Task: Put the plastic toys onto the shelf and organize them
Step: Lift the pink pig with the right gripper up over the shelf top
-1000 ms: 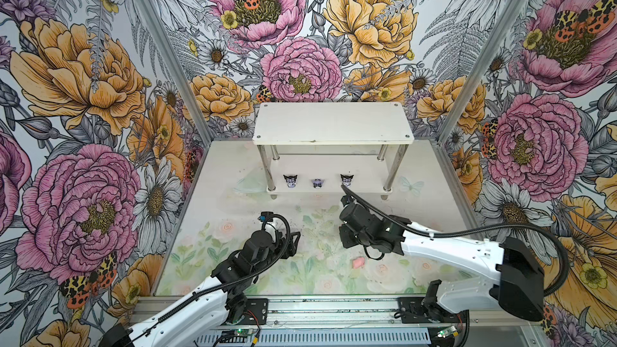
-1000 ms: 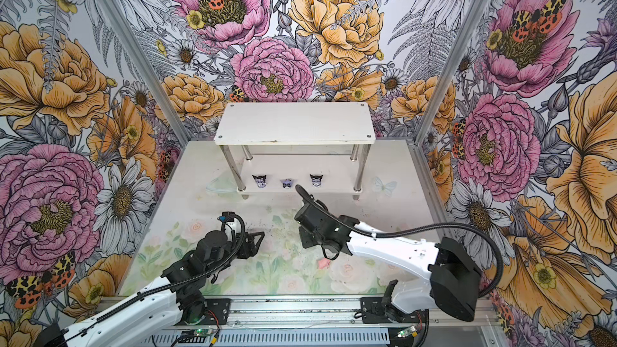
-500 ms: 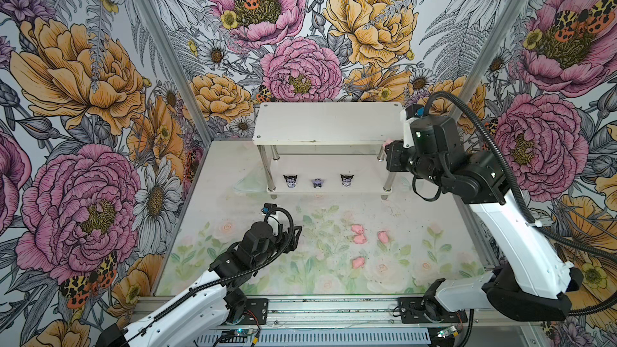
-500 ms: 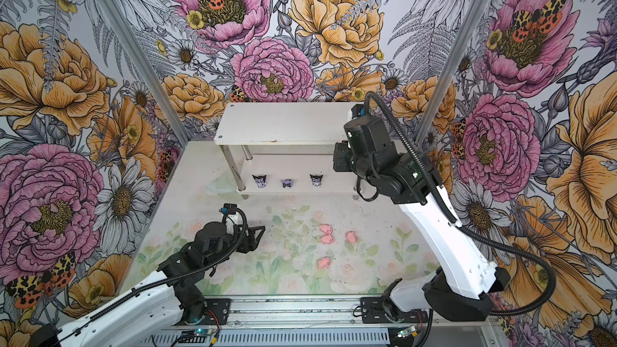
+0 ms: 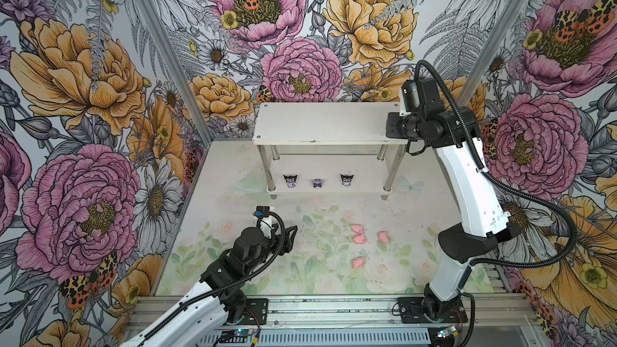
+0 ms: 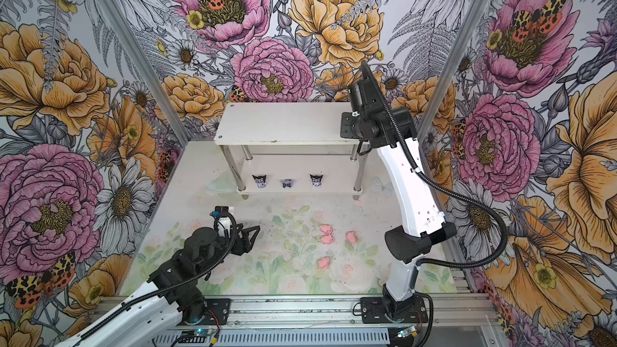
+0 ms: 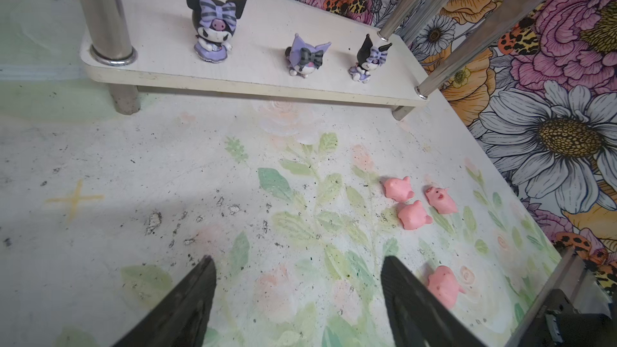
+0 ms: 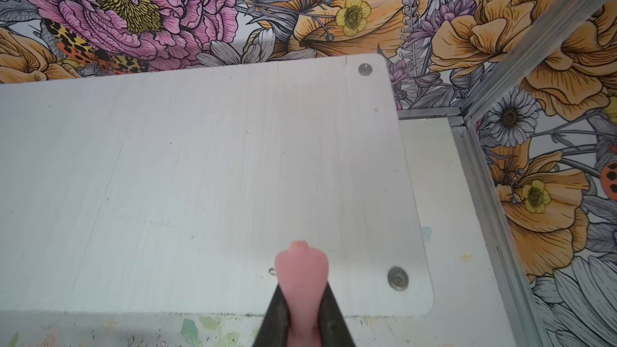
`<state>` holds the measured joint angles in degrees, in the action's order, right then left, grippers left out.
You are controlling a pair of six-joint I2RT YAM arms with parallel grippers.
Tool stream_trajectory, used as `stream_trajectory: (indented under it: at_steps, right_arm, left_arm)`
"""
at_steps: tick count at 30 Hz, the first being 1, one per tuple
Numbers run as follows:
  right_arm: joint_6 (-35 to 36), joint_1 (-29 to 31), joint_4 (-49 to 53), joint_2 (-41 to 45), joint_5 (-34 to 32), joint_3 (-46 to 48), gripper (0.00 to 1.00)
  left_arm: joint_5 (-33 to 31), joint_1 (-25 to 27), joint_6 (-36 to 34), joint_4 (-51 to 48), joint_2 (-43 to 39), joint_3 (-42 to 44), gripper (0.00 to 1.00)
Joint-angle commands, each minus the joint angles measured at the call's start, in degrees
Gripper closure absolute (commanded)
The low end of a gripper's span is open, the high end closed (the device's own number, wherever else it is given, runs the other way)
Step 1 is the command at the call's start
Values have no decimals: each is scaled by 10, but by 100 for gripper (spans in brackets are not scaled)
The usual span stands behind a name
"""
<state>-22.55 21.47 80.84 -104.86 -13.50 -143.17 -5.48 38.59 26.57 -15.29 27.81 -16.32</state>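
The white shelf stands at the back of the table. Three black-and-lavender toys line the front of its lower tier. Several pink pig toys lie loose on the table right of centre, also seen in the left wrist view. My right gripper is shut on one pink pig, held just above the right front corner of the shelf's top board. My left gripper is open and empty, low over the table to the left of the pigs.
Shiny metal posts carry the shelf's tiers. Floral walls with aluminium corner posts close in three sides. A metal rail with the arm bases runs along the front edge.
My right arm rose from the table with a pink pig and swung back to the right end of the shelf's top. The left arm barely shifted.
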Motion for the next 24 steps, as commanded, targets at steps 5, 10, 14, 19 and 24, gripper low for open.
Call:
stream_trajectory:
  at_steps: [5,10,14,19,24]
  right_arm:
    - [15,-26,19,-27,32,-18,85]
    - [16,-28,21,-46,39,-18,85]
    - [14,-28,21,-57,41,-19,85]
    - [13,-28,24,-61,44,-18,79]
    - [10,-28,25,-64,44,-16,66]
  left_arm:
    - [4,-13,-8,-28,-65,13,19]
    - [-31,-21,-6,-72,-140,15,19]
    - [-52,-26,-3,-106,-201,19,19]
    - [-54,-33,-2,-119,-229,21,18]
    - [-47,-36,-3,-112,-212,20,17]
